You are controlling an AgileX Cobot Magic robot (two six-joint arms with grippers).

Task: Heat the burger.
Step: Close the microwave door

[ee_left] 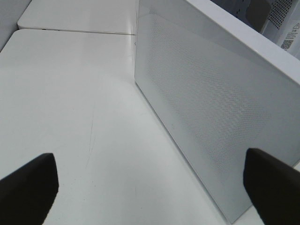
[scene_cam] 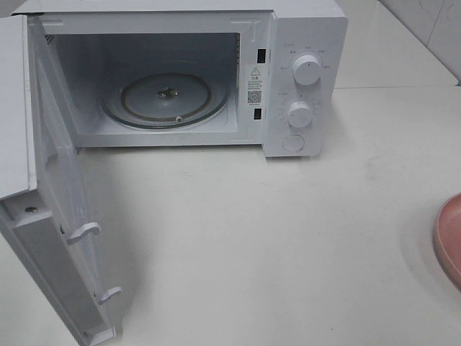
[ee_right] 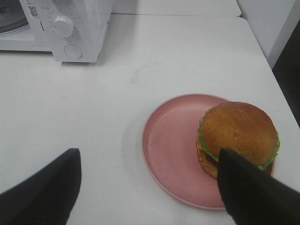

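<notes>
The burger (ee_right: 239, 131), with a golden-brown bun and green lettuce, sits on the right part of a round pink plate (ee_right: 168, 145) in the right wrist view. My right gripper (ee_right: 150, 197) hovers open above the plate's near side. One dark finger (ee_right: 248, 192) overlaps the burger's edge and the other (ee_right: 44, 192) stands over bare table. Nothing is held. My left gripper (ee_left: 150, 187) is wide open beside the outer face of the microwave door (ee_left: 211, 103), with table and the door's lower corner between its fingers. Neither gripper shows in the exterior high view, where only the plate's rim (scene_cam: 450, 238) appears at the right edge.
The white microwave (scene_cam: 302, 43) stands at the back with its door (scene_cam: 50, 238) swung open to the left. Inside lies a bare glass turntable (scene_cam: 166, 101). Two knobs and a button sit on its right panel (scene_cam: 299, 114). The white table (scene_cam: 252, 252) stretches between microwave and plate.
</notes>
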